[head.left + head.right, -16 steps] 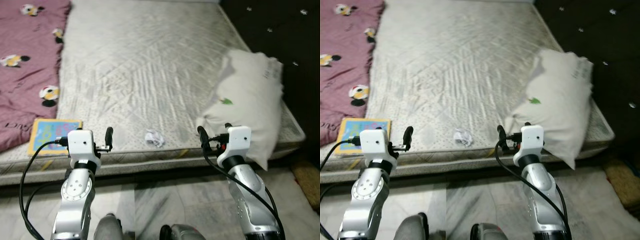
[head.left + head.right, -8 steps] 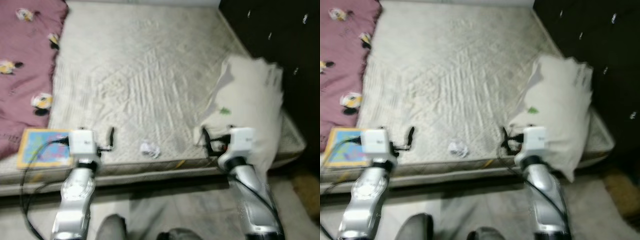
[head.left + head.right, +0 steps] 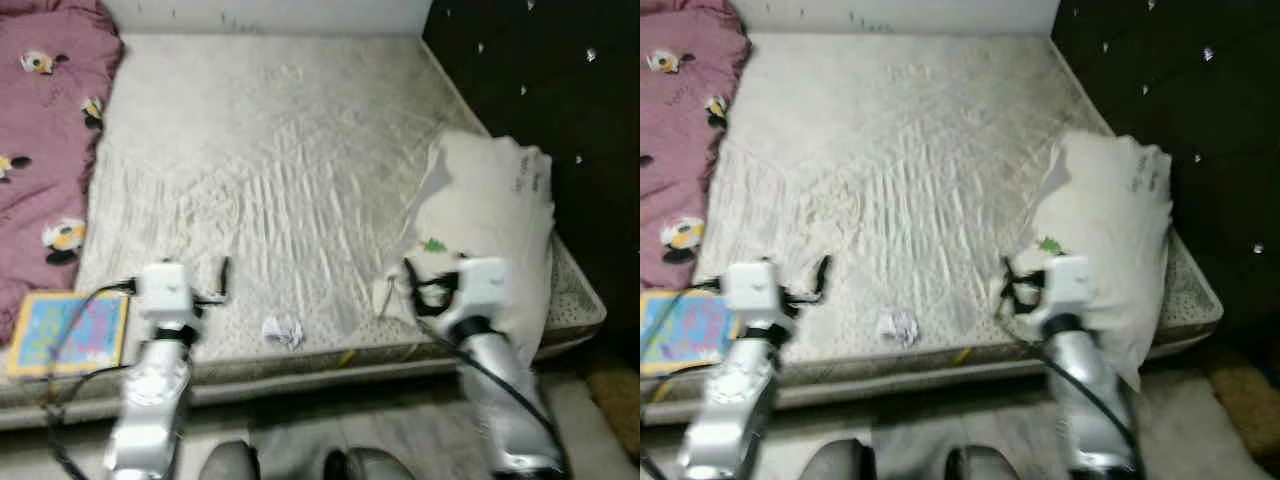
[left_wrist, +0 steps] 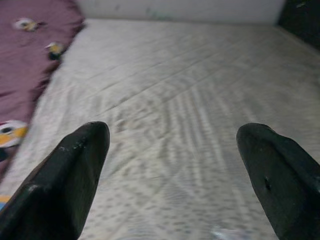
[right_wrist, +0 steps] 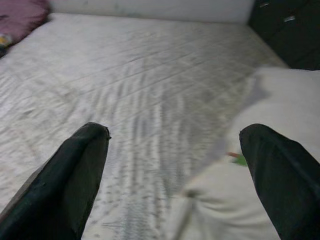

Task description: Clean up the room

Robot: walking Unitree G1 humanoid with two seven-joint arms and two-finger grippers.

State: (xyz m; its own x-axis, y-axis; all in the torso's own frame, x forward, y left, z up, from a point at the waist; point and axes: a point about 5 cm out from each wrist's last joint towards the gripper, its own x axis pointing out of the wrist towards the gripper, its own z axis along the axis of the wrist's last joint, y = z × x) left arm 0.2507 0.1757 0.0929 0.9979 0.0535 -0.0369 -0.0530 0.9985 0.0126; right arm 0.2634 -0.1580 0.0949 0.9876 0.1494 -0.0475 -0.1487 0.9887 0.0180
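Note:
A bare white mattress (image 3: 270, 170) lies before me. A crumpled white paper ball (image 3: 282, 331) sits near its front edge, between my two arms. A white pillow (image 3: 490, 225) leans at the mattress's right side against a dark wall. A colourful picture book (image 3: 65, 330) lies at the front left corner. My left gripper (image 3: 222, 278) hovers open over the front edge, left of the paper ball. My right gripper (image 3: 408, 290) is open beside the pillow's lower corner. In the wrist views the left fingers (image 4: 75, 175) and right fingers (image 5: 75, 175) stand wide apart with nothing between them.
A maroon blanket (image 3: 40, 150) with cartoon prints covers the left side of the bed. A dark studded wall (image 3: 540, 80) rises on the right. Pale tiled floor (image 3: 400, 440) runs along the bed's front, with a brown mat (image 3: 615, 405) at the far right.
The camera has moved forward and tilted, so the bed sits lower in view. Both grippers stay open and held out in front of me.

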